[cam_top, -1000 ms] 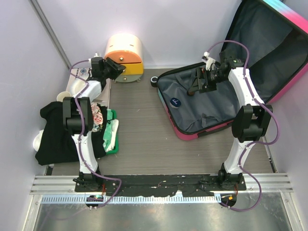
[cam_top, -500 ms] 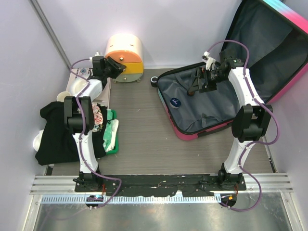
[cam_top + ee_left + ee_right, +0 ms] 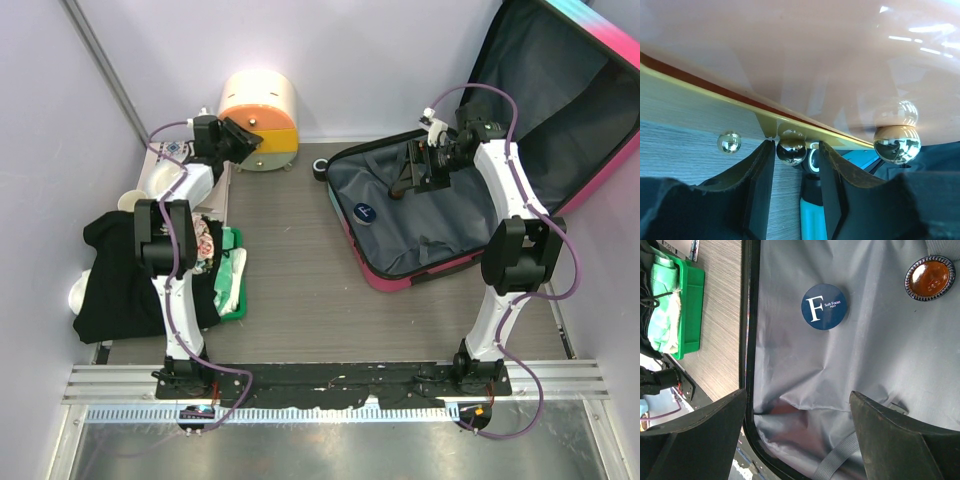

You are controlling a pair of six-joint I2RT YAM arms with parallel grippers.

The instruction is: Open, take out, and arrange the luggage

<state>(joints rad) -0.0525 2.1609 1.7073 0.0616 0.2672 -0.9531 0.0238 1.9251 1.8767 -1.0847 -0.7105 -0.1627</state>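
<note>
Wood-grain table (image 3: 290, 260) with luggage (image 3: 400, 235), drawer box (image 3: 258, 105), green tray (image 3: 238, 303).

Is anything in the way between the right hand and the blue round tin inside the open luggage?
Nothing visible. The right hand hangs open above the grey lining of the luggage, and the blue tin lies uncovered on it. The amber-topped disc sits apart, off to one side of the tin.

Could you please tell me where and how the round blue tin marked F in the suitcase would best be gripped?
Probably across its round edge, coming straight down from above: the blue tin lies flat, lid up, on the grey lining of the luggage, with bare fabric all round it. The right hand hangs open over that lining.
</note>
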